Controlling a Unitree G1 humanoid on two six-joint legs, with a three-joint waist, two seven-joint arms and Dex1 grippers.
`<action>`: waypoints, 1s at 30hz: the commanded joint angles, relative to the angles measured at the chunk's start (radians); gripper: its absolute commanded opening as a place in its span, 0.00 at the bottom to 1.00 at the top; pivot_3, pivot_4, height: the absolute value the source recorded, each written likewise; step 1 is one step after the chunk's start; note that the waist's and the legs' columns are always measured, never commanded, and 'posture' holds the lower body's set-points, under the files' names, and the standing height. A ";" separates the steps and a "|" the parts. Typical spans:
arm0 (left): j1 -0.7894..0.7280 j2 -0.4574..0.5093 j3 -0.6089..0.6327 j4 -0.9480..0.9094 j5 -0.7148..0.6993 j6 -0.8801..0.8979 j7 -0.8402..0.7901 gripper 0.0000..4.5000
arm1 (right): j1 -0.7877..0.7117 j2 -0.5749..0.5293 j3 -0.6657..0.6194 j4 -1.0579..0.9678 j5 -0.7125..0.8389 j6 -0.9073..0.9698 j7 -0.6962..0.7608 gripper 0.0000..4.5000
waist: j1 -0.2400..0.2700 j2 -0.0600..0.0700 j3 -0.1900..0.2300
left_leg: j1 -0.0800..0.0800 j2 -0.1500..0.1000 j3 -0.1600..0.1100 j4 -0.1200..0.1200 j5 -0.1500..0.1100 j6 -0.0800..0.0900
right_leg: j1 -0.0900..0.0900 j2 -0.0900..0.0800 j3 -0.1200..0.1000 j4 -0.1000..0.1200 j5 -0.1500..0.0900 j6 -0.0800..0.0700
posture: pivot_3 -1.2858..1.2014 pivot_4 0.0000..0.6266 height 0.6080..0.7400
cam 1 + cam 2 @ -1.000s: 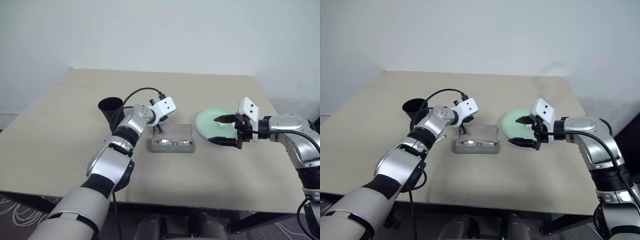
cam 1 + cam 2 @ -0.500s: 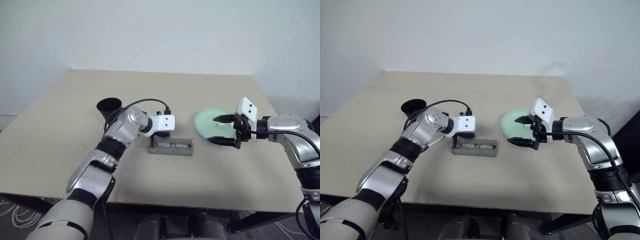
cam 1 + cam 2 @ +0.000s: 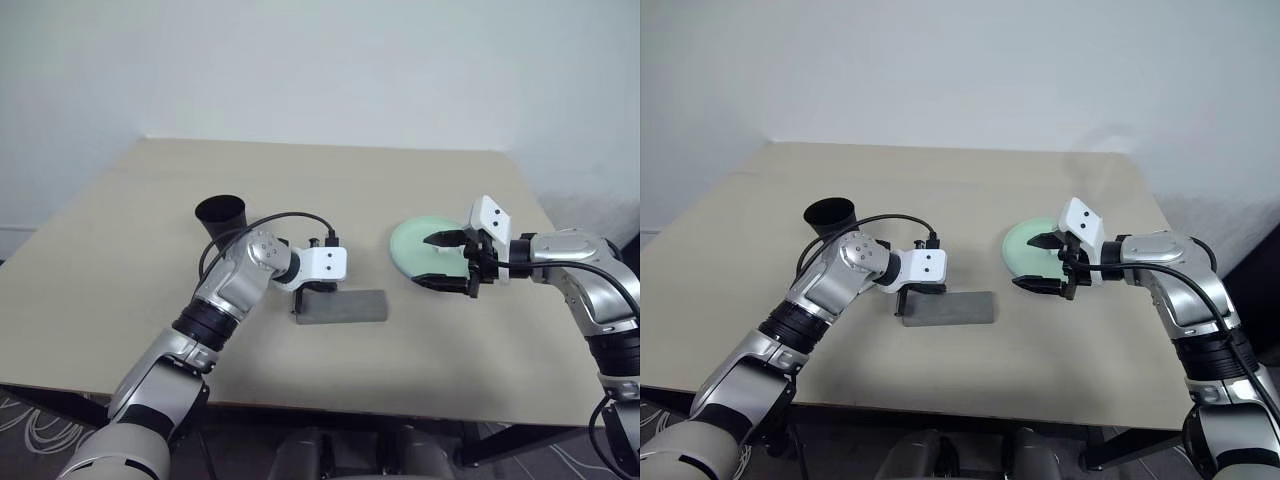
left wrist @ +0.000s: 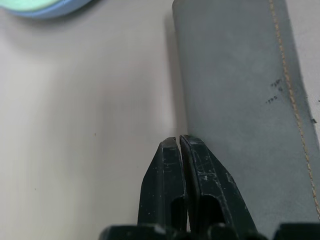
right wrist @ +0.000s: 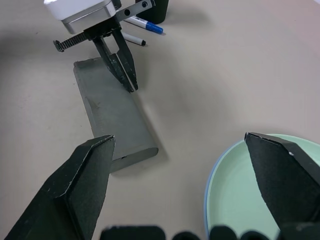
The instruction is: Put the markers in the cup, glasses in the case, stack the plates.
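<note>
Two markers [image 5: 142, 31] half hidden (behind left gripper [image 5: 131, 84]).

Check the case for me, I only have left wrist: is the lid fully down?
Observer: Yes. In the head views the case lies flat on the table, lid down, with the shut left gripper at one end.
Operator: Markers?
Observer: Both markers lie on the table beside the cup, not in it.
Operator: Right gripper?
Observer: The right gripper is open and empty, above the near edge of the plates, which sit green on blue.
</note>
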 commanded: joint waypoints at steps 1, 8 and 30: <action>-0.040 0.048 0.087 -0.020 -0.046 0.061 0.012 0.02 | -0.032 -0.013 -0.019 -0.003 -0.002 -0.014 0.012 1.00 | -0.001 0.000 0.000 | 0.000 0.000 0.000 0.000 0.000 0.000 | 0.000 0.000 0.000 0.000 0.000 0.000 | 0.52 0.00 0.94; 0.051 0.179 0.173 -0.142 -0.153 0.154 -0.052 0.02 | -0.063 -0.008 -0.011 0.054 -0.016 -0.039 0.029 1.00 | -0.004 0.001 0.000 | 0.000 0.000 0.000 0.000 0.000 0.000 | -0.001 0.000 0.000 0.000 0.000 0.000 | 0.52 0.00 0.94; 0.108 0.185 0.197 -0.007 -0.185 0.309 0.202 0.69 | -0.089 0.023 0.013 0.094 -0.036 -0.062 0.055 1.00 | 0.000 0.000 0.000 | 0.000 0.000 0.001 -0.001 0.000 -0.001 | -0.001 0.000 0.001 0.000 0.000 0.000 | 0.52 0.00 0.94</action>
